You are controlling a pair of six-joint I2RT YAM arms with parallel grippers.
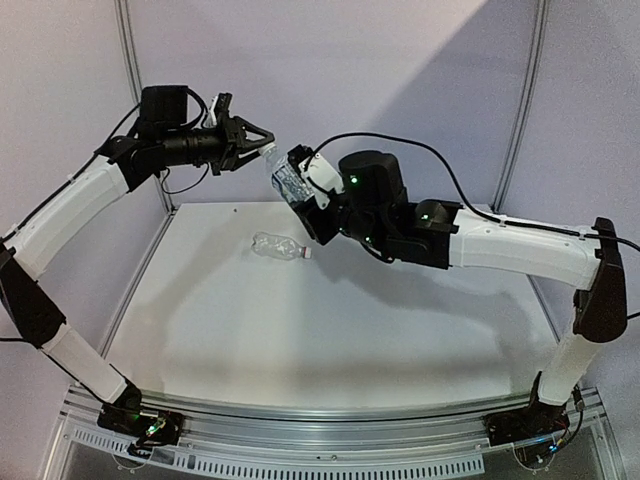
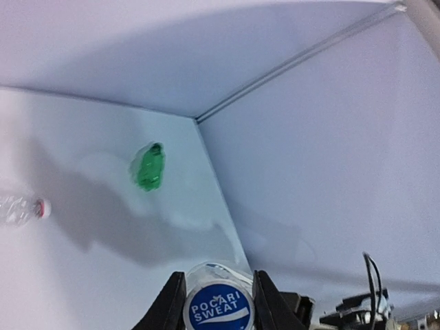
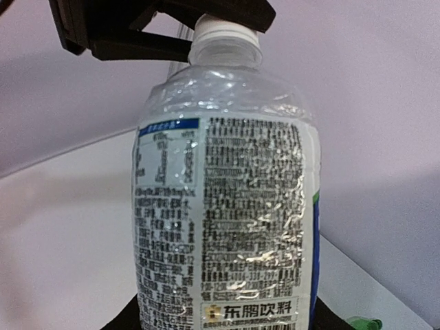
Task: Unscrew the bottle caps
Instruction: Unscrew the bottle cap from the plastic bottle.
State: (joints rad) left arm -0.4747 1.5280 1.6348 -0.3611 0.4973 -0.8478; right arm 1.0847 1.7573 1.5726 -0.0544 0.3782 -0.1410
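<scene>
Left pincer (image 1: 262,147) clamps round white cap (image 3: 225,27) atop crinkled clear-plastic bottle (image 3: 227,206).

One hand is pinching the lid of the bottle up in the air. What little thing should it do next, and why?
Probably twist. The left gripper is shut on the white cap of the labelled bottle, and the right gripper holds that bottle's body off the table. The cap looks fully on, so turning the left wrist to loosen it seems best.

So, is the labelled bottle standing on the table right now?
No, the right gripper holds the labelled bottle in the air above the table, with the left gripper on its cap.
</scene>
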